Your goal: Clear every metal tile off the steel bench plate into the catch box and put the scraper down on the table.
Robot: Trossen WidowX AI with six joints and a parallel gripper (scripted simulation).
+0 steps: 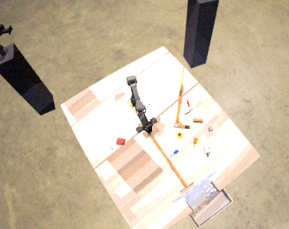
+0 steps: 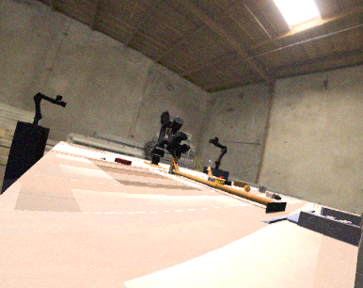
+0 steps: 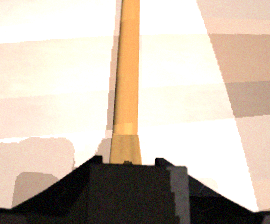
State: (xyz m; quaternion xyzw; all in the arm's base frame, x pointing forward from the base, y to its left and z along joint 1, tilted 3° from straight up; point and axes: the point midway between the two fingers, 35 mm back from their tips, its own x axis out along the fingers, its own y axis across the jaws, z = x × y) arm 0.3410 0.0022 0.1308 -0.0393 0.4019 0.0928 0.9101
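Black gripper [image 1: 149, 128] [image 2: 180, 147] [image 3: 128, 162] closed on the grip end of the long scraper [image 1: 168, 159] [image 2: 225, 186] [image 3: 128, 75], low over the pale table [image 1: 100, 131] [image 2: 107, 235] [image 3: 186, 100]. Orange-brown shaft runs straight out from the fingers, its far end at the near side of the steel bench plate [image 1: 196, 195]. Dark blade [image 1: 187, 187] [image 2: 276, 207] set crosswise on that end. Small pale pieces and an orange one lie on the plate, toward the side away from the robot; too small to count. Catch box [image 1: 211, 208] [image 2: 330, 226] adjoins the plate's far edge. Blue-handled tool [image 1: 175, 152] just beside the shaft; yellow ring [image 1: 177, 135] nearer the second long-handled tool [image 1: 180, 101]. Red block [image 1: 120, 141] [image 2: 123, 161] on the opposite side of the shaft, well apart from it.
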